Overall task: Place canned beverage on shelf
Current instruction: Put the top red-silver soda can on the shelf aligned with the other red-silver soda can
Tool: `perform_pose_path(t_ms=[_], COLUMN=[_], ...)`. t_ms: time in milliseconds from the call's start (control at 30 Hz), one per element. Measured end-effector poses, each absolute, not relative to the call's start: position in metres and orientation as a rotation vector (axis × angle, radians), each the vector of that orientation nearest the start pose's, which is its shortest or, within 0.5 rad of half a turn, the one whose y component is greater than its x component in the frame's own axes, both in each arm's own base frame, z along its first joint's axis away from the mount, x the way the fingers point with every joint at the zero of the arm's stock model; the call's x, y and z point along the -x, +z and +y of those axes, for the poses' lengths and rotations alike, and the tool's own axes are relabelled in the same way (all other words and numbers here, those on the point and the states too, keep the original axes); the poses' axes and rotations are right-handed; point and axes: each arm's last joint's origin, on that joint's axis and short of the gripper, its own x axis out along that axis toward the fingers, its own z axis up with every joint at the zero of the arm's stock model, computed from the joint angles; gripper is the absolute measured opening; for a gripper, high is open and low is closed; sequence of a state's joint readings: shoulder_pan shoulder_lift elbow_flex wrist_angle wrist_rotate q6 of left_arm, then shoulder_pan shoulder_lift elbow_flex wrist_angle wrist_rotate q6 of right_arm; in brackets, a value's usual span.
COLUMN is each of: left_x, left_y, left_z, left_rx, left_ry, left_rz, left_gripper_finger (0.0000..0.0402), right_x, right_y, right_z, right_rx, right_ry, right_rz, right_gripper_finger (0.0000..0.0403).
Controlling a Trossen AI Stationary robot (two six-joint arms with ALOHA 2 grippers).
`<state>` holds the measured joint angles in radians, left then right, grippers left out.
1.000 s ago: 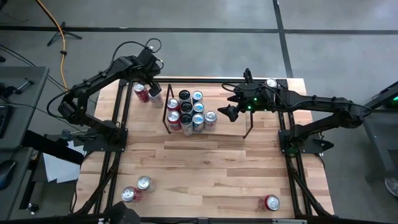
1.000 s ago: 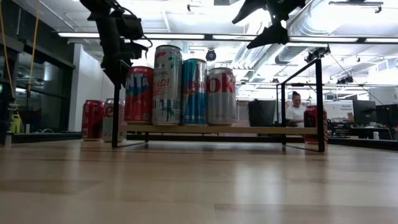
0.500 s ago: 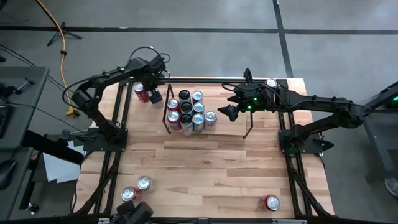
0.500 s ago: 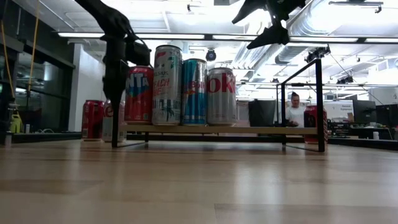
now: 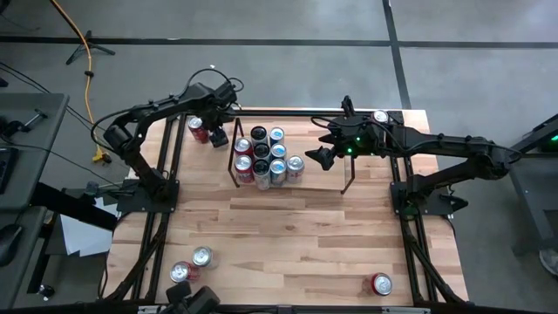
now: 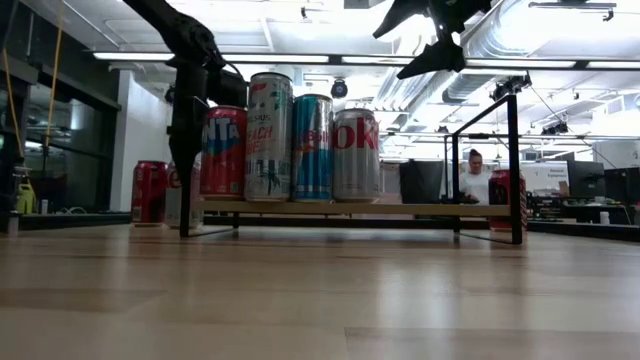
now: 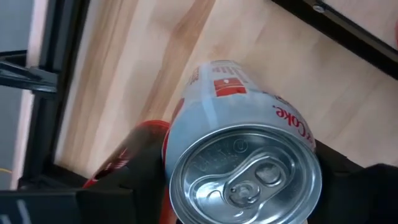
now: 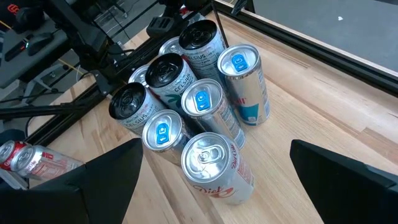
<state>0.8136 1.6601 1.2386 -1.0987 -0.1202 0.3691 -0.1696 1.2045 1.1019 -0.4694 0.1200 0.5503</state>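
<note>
A cluster of cans (image 5: 266,157) already stands on the shelf (image 5: 344,114). The left gripper (image 5: 218,136) brackets a silver can (image 7: 245,180) beside a red can (image 5: 198,129) at the bench's (image 5: 288,235) far-left corner; whether its jaws grip yet, I cannot tell. The right gripper (image 5: 321,159) hovers over the shelf, jaws wide. Four more cans wait on the bench.

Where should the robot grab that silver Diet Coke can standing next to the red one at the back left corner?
Probably around its round side wall, coming down from above. The silver can stands upright, lid up, so the curved sides offer two opposite faces for the fingers. The red can stands close beside it, so the fingers should straddle the free sides. The left gripper already brackets it that way.
</note>
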Motion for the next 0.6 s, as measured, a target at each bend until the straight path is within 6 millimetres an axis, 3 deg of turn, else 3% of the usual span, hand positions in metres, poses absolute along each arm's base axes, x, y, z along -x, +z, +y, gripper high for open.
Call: perform_pose_path(t_ms=[100, 233, 467, 600], left_x=[-0.198, -0.193, -0.182, -0.182], left_y=[0.233, 0.261, 0.339, 0.383], left_z=[0.215, 0.214, 0.209, 0.203], left_rx=[0.235, 0.237, 0.138, 0.156], left_ry=[0.487, 0.593, 0.889, 0.955], left_rz=[1.551, 1.458, 1.211, 1.025], left_gripper_finger=[0.0225, 0.0225, 0.0225, 0.0225], right_x=[-0.252, -0.252, -0.252, -0.253], right_y=[0.332, 0.332, 0.333, 0.335], right_z=[-0.047, -0.047, -0.047, -0.047], right_rx=[-0.545, -0.545, -0.537, -0.537], right_ry=[-0.432, -0.432, -0.43, -0.428], right_rz=[0.482, 0.481, 0.48, 0.472], right_gripper_finger=[0.0392, 0.0392, 0.0392, 0.0392])
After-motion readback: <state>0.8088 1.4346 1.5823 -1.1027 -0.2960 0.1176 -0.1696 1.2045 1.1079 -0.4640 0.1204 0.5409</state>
